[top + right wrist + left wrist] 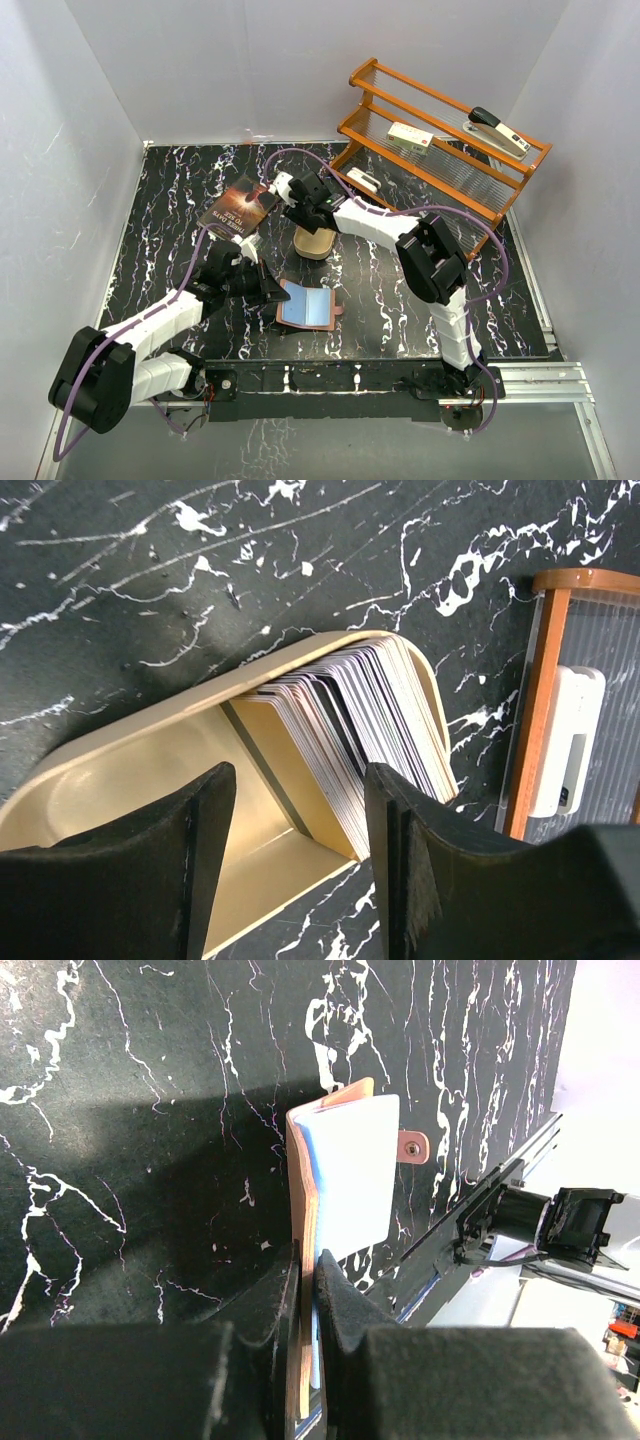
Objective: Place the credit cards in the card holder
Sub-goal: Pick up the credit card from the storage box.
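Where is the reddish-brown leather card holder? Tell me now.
Top view: the card holder sits open on the black marbled table, front centre, its left edge pinched by the left gripper, nearer than the tan oval tin.

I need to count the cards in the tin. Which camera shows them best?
The right wrist view: the credit cards fan out edge-on in the tan tin, framed by the open right pincer. The top view shows just the tin, cards indistinct; the left wrist view misses it.

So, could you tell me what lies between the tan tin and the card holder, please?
Only bare marbled table separates the tan tin from the card holder; the top external view shows that stretch.
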`<move>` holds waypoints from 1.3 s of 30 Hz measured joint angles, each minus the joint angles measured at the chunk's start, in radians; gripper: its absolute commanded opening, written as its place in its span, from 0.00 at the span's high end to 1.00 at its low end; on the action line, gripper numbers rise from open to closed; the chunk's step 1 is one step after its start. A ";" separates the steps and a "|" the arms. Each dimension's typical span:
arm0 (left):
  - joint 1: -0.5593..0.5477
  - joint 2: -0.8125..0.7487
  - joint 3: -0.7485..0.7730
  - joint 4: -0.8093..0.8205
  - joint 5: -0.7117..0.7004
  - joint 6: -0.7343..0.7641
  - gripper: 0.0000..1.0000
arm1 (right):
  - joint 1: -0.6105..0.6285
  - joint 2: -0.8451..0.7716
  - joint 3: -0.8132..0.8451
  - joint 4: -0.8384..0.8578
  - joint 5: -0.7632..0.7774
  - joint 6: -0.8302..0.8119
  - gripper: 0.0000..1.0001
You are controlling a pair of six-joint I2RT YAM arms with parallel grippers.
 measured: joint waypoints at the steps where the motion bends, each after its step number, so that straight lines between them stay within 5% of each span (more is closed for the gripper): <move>1: 0.000 0.000 -0.001 0.000 0.001 0.000 1.00 | -0.002 0.001 0.000 -0.003 0.004 -0.006 0.49; 10: 0.000 0.000 -0.004 0.011 0.012 -0.003 1.00 | -0.007 0.002 -0.001 -0.012 0.064 -0.054 0.45; 39: 0.000 0.000 -0.021 0.015 0.016 -0.020 1.00 | -0.011 0.015 -0.002 -0.005 0.152 -0.105 0.67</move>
